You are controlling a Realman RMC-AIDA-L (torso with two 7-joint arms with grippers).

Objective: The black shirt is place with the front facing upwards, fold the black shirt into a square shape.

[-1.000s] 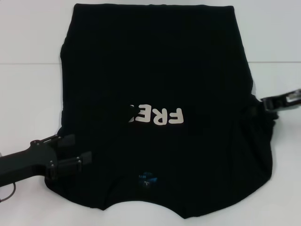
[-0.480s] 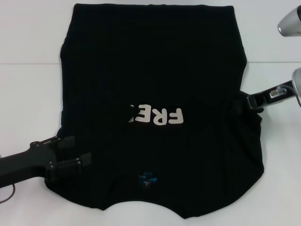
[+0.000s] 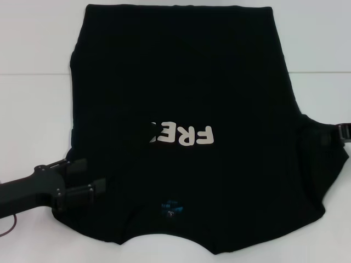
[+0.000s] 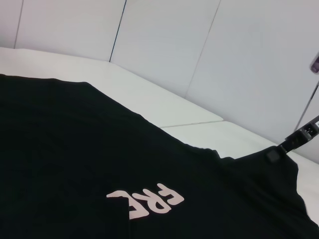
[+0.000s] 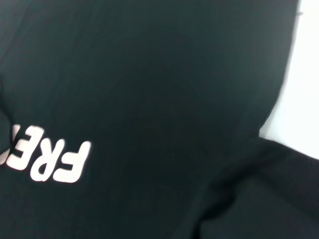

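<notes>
Pulling outward, the right gripper [image 3: 335, 135] has drawn the black shirt [image 3: 181, 82] sleeve back out, fingers clamped on it; left gripper [image 3: 82, 178] stays spread open.

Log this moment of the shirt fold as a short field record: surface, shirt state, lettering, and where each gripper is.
surface: white table
item: black shirt, spread on the table, front up
left side of shirt: already folded inward, covering part of the print
lettering: white "FRE" showing, the rest hidden under the fold
neck label: small blue label near the robot-side edge
left gripper: over the shirt's near left corner, fingers apart
right gripper: at the right sleeve, at the frame's right edge, cloth pulled outward toward it
</notes>
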